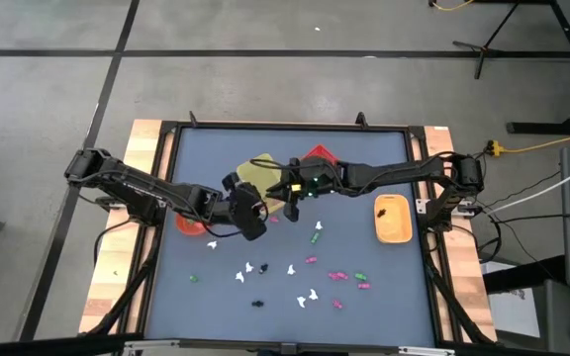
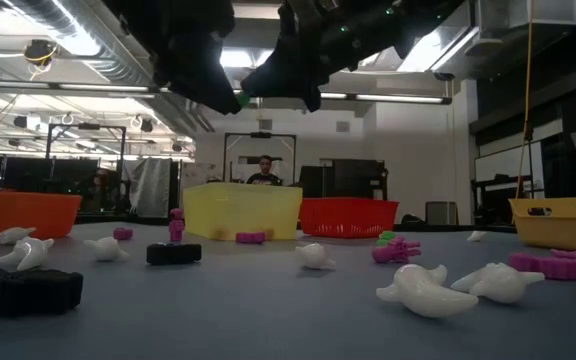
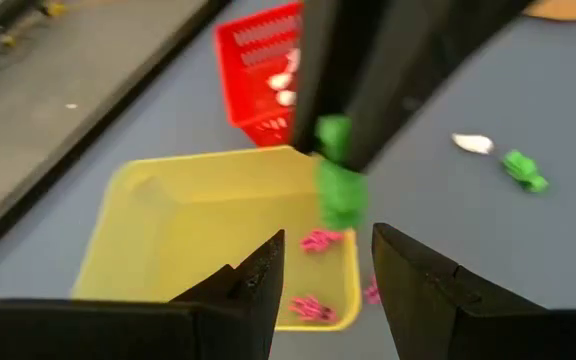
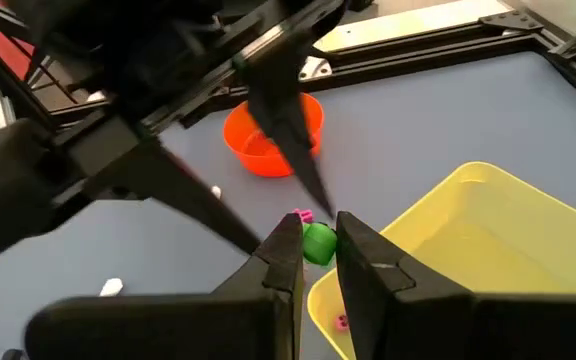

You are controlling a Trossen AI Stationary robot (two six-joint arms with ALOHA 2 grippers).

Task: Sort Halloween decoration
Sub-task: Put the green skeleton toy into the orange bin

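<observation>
Green trinket [image 4: 318, 243] pinched in right hand [image 4: 317, 250], seemingly above yellow bin [image 4: 488, 250].

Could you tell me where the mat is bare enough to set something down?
Bare: the strip along the table far edge left of the yellow bin, and the near-left corner. Crowded: the near centre, strewn with trinkets, and the middle under both arms.

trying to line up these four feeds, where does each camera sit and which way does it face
High view: above the table, facing straight down; both arms, yellow bin.
Low view: table height, facing level across trinkets to the room; arms overhead.
Left wrist view: on the left arm, facing the bin; open left gripper.
Right wrist view: on the right arm, facing the orange bowl; right gripper shut on green trinket.
Shared: both wrist views show that trinket and the bin.
</observation>
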